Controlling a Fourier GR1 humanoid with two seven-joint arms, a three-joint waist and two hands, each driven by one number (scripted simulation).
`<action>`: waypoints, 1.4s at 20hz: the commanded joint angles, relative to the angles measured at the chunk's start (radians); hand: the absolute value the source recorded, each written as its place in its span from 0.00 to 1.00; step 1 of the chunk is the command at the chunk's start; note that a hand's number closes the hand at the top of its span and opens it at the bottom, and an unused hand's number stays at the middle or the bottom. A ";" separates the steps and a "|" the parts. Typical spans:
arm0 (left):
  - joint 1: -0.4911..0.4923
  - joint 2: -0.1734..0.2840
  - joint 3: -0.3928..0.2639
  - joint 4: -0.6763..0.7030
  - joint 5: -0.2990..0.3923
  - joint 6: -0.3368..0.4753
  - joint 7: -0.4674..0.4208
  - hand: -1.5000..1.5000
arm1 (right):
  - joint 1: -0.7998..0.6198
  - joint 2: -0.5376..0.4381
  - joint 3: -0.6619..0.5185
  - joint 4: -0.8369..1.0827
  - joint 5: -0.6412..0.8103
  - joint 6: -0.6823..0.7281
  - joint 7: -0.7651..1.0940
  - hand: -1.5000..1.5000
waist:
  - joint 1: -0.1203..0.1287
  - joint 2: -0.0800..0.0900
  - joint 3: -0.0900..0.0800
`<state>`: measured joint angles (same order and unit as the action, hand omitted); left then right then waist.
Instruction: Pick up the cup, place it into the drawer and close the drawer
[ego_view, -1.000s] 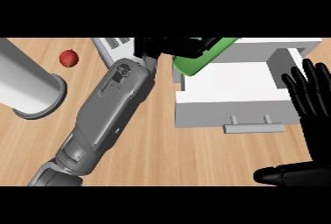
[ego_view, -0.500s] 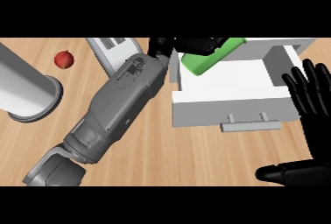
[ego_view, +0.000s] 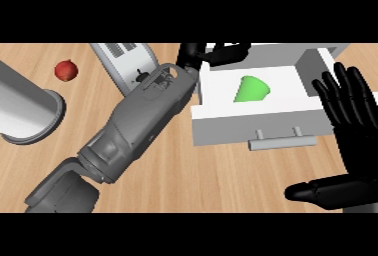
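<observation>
The green cup (ego_view: 252, 89) lies on its side on the floor of the open white drawer (ego_view: 251, 123), with no hand touching it. My left forearm reaches diagonally up across the counter. My left hand (ego_view: 218, 52) hovers at the drawer's far left corner, a little beyond the cup, with relaxed fingers holding nothing. My right hand (ego_view: 345, 101) stays open at the view's right edge, fingers up beside the drawer's right wall, its thumb low down. The drawer's grey handle (ego_view: 281, 143) faces me.
A large grey cylinder (ego_view: 26, 108) stands at the left edge. A small red fruit (ego_view: 66, 70) lies behind it. A grey slotted appliance (ego_view: 122, 59) sits at the back, partly under my left forearm. Bare wooden counter (ego_view: 221, 180) stretches in front of the drawer.
The left hand has let go of the cup, which now lies alone in the drawer. The hand has drawn back toward the drawer's far left corner. The right hand has kept still.
</observation>
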<state>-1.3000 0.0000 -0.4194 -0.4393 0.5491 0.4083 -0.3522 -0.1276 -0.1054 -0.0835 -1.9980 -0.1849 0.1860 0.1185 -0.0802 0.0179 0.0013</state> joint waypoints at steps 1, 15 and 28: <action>-0.036 0.000 -0.089 0.024 0.031 0.063 0.033 1.00 | 0.001 -0.012 0.002 0.005 -0.014 0.027 -0.010 0.00 | -0.031 0.004 0.001; -0.007 0.000 -0.156 -0.022 0.149 0.083 -0.031 0.00 | -0.003 0.025 0.028 -0.051 -0.067 0.017 0.025 0.00 | -0.038 0.004 0.000; 0.113 0.061 -0.025 -0.164 0.231 -0.035 -0.125 0.00 | 0.037 -0.081 -0.054 -0.106 -0.165 0.111 0.060 1.00 | 0.079 -0.022 -0.002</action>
<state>-1.2652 0.0200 -0.4747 -0.5573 0.7757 0.4043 -0.4519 -0.1066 -0.1484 -0.1284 -2.0620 -0.3451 0.2604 0.1743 -0.0272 0.0025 0.0004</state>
